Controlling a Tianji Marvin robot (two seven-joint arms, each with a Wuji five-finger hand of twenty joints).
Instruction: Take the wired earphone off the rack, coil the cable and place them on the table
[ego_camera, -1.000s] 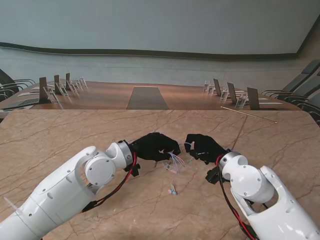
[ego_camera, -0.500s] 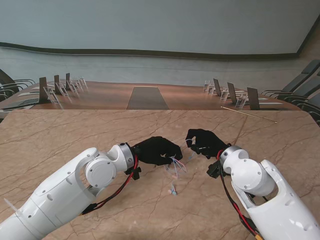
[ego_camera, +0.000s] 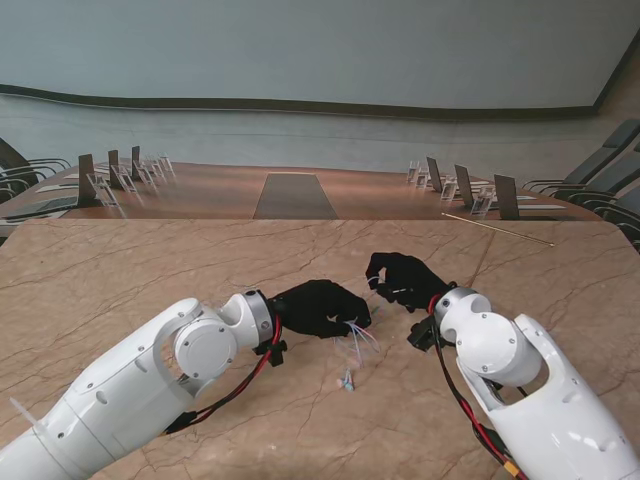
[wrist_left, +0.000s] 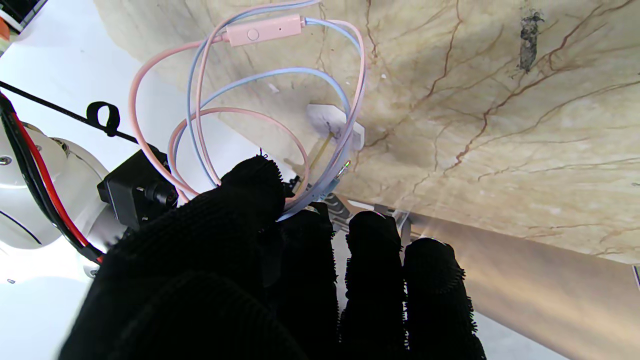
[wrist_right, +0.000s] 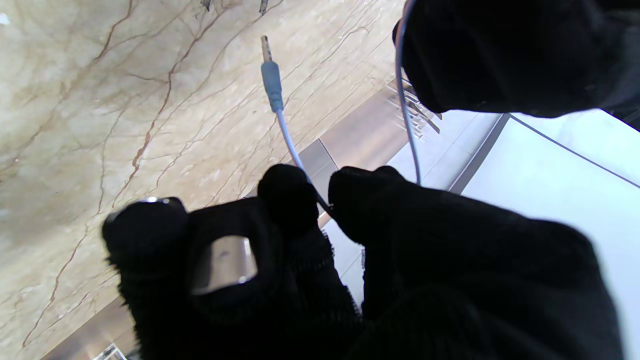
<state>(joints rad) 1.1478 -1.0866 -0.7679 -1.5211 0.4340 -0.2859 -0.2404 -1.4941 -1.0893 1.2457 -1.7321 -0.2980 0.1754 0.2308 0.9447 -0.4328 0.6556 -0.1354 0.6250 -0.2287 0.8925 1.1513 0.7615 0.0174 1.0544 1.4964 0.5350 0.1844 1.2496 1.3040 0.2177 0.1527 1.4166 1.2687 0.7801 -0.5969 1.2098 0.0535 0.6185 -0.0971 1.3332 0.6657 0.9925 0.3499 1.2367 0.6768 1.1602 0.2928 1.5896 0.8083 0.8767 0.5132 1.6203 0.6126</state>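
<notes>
The wired earphone (ego_camera: 352, 340) is already off any rack and hangs in pink and blue loops from the left hand (ego_camera: 322, 307), with the earbuds (ego_camera: 346, 380) dangling just over the marble table (ego_camera: 140, 270), nearer to me than that hand. In the left wrist view the coil (wrist_left: 260, 107) shows as several loose turns gathered at the fingertips (wrist_left: 255, 185), the pink inline remote (wrist_left: 263, 30) riding on the outermost turn. The plug end (wrist_right: 270, 80) sticks out free past the right hand (ego_camera: 405, 280), which pinches the thin blue lead between thumb and forefinger (wrist_right: 287, 192) a little behind the plug. To do this step well, I judge the right hand should bring its short tail round onto the coil in the same sense as the existing turns, keeping the lead lightly taut so the loops stay similar in size, while the left hand does not loosen, since the turns look ready to spring apart. The left hand is only partly closed on the gathered loops, palm turned down and inward, fingers curled, the forearm reaching in low over the table. The right hand sits beside the left hand, slightly farther from me, clear of it, wrist bent inward, its other fingers folded and only the pinch working.
</notes>
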